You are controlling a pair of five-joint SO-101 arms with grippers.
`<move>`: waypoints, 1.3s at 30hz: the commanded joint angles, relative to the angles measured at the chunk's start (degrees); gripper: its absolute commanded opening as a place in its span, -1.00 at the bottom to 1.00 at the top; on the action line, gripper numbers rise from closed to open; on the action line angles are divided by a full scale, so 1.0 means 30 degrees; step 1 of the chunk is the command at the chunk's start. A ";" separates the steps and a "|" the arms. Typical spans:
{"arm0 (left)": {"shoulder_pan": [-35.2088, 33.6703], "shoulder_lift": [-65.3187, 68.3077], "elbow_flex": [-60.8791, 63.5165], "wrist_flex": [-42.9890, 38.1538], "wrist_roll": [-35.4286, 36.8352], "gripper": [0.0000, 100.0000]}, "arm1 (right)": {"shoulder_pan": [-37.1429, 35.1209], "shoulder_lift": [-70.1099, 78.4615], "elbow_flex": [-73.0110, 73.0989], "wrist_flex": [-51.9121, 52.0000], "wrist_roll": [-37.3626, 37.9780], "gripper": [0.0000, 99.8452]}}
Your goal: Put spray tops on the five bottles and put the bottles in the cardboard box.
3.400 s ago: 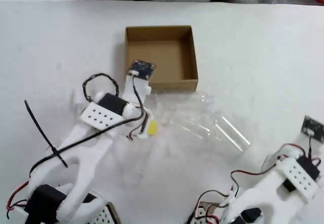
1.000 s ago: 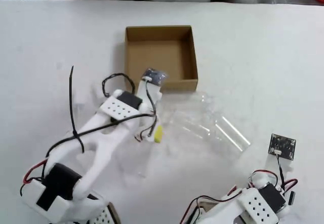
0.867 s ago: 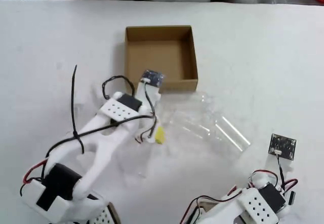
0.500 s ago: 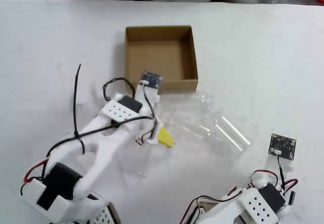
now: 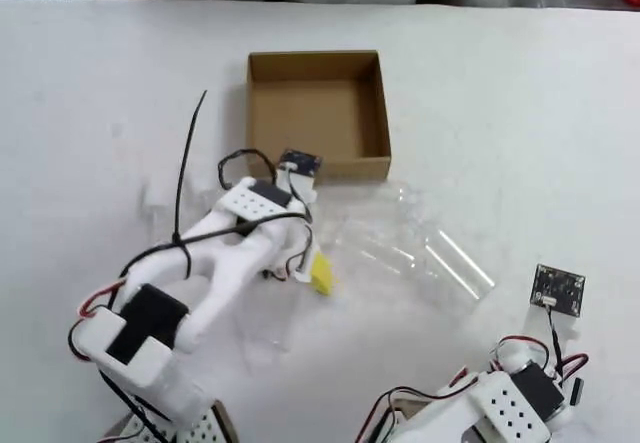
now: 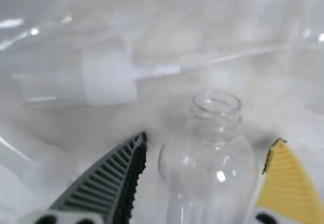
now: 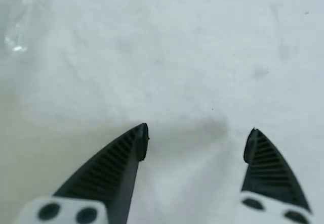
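1. Centrally, the left claw (image 6: 207, 142) has its jaws apart, one on either side of an uncapped clear bottle (image 6: 206, 168), with gaps visible on both sides.
2. Just beyond the bottle's mouth, a spray top (image 6: 109, 77) lies on its side.
3. Farther back, the cardboard box (image 5: 318, 113) stands open on the desk (image 5: 520, 93); other clear bottles (image 5: 410, 243) lie just beside its near wall.
4. Apart from these, the right claw (image 7: 195, 138) has its jaws apart above the desk surface.
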 commanded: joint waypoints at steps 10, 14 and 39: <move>0.0073 0.0190 -0.0586 -0.0088 -0.1114 -0.54 | -0.0132 0.0132 -0.0264 -0.0337 0.0234 -0.45; 0.0542 0.0161 -0.0967 0.0000 -0.3048 -0.80 | -0.0190 0.0132 -0.0234 -0.0366 0.0234 -0.45; -0.5524 -1.7626 0.5187 -0.0176 -0.2901 -0.74 | -0.0249 0.0249 -0.0147 -0.0601 0.1114 -0.45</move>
